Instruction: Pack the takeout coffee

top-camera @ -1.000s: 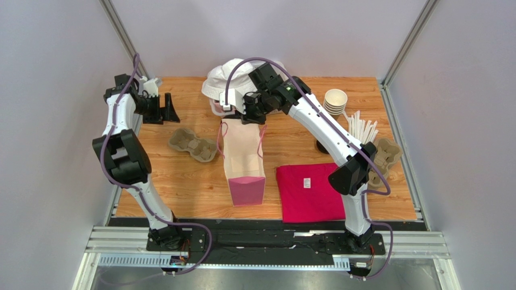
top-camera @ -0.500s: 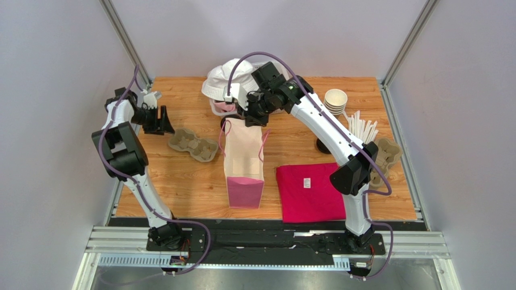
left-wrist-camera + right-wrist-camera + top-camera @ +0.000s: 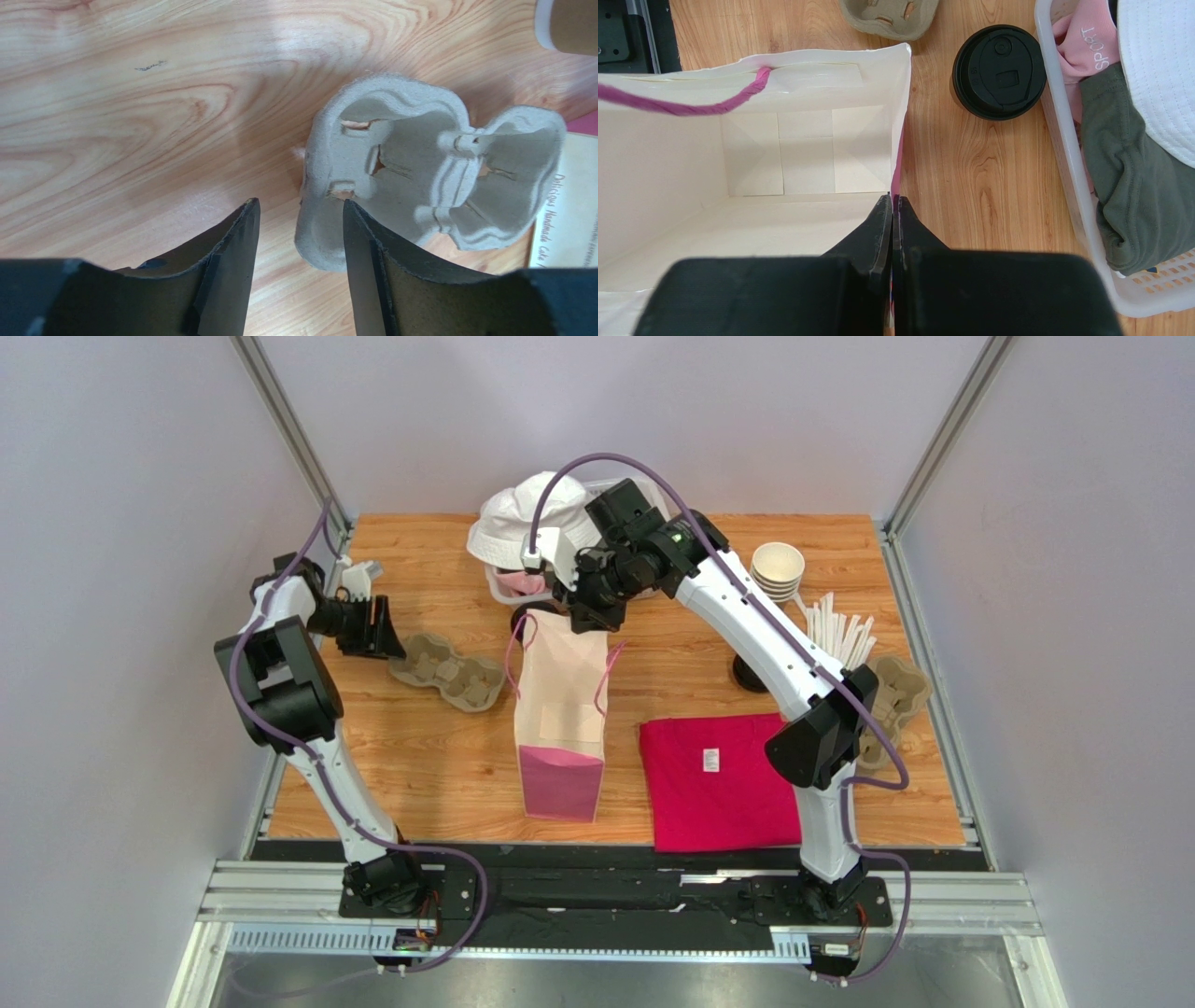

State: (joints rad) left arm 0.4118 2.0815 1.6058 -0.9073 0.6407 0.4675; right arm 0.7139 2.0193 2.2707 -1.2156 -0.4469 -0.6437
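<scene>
Black left pincer (image 3: 300, 210) narrower, nearer pulp carrier (image 3: 428, 189)

The right hand (image 3: 893, 210) pinches the paper bag (image 3: 780, 150) by its rim — the takeout coffee (image 3: 999, 72) stands just beside.

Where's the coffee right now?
Right wrist view: the coffee stands on the table between the open bag, on its left, and the basket, just beyond the right gripper pinching the bag's rim.

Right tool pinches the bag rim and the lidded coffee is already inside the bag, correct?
No. The right tool does pinch the bag at its rim, but the lidded coffee stands outside, on the table beside it; the right wrist view shows this.
</scene>
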